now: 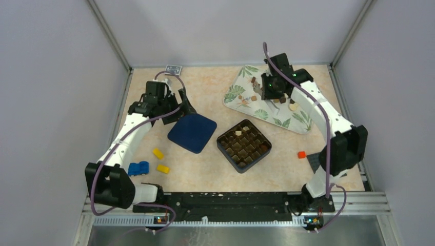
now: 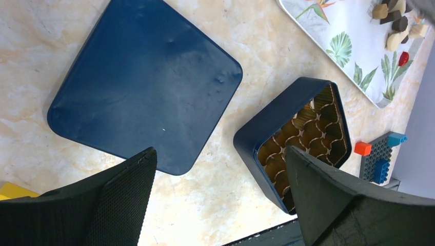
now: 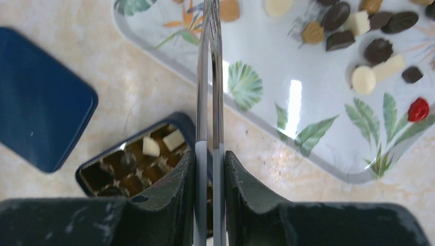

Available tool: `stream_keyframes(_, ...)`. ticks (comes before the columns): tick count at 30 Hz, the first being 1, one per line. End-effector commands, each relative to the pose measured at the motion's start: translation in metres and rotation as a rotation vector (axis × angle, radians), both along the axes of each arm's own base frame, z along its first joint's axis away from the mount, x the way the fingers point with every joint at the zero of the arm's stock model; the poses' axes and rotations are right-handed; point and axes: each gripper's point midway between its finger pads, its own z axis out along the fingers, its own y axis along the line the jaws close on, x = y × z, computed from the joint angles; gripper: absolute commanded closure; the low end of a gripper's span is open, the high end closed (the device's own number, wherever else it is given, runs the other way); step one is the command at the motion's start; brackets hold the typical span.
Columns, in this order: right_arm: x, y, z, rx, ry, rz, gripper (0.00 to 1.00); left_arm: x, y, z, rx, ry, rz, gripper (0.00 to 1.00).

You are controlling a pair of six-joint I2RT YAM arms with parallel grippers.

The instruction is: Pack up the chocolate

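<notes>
Loose chocolates, dark, light brown and cream, lie on a leaf-print tray at the back right; they also show in the right wrist view. A dark blue box with brown cups sits mid-table and holds a few pieces, two of them cream. Its flat lid lies to its left. My right gripper is shut on metal tweezers, whose closed tips reach over the tray beside a light brown chocolate. My left gripper is open and empty above the lid.
Two yellow bricks and a blue brick lie at the front left. A red brick and a grey baseplate sit at the right. A small card lies at the back edge.
</notes>
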Motion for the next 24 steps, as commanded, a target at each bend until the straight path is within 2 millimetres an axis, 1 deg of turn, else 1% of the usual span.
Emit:
stream_keyframes(1,0.058,-0.001,0.023,-0.006,-0.150,-0.057,0.78,-0.003,-0.002,0.004,-0.010,-0.028,-0.029,0.01)
stream_keyframes(5,0.091,-0.004,0.011,-0.015,-0.155,-0.096,0.70,-0.004,0.000,0.004,-0.001,-0.024,-0.029,0.01)
stream_keyframes(6,0.098,-0.005,0.007,-0.032,-0.148,-0.102,0.69,-0.004,-0.001,0.005,-0.004,-0.026,-0.028,0.01)
stream_keyframes(8,0.113,-0.007,0.007,-0.061,-0.157,-0.119,0.68,-0.005,-0.001,0.007,-0.009,-0.029,-0.026,0.01)
stream_keyframes(10,0.122,-0.006,0.002,-0.077,-0.157,-0.124,0.67,-0.006,0.000,0.006,-0.007,-0.026,-0.020,0.01)
stream_keyframes(13,0.135,-0.004,-0.006,-0.092,-0.162,-0.135,0.66,-0.008,0.001,0.003,-0.005,-0.018,-0.019,0.01)
stream_keyframes(14,0.139,-0.003,-0.011,-0.096,-0.155,-0.137,0.66,-0.010,0.001,0.002,-0.003,-0.014,-0.020,0.01)
stream_keyframes(20,0.162,0.006,-0.024,-0.109,-0.137,-0.113,0.64,-0.014,0.003,-0.004,0.006,0.000,-0.020,0.01)
stream_keyframes(24,0.169,0.012,-0.037,-0.116,-0.110,-0.100,0.59,-0.013,0.005,-0.006,0.016,0.010,-0.015,0.01)
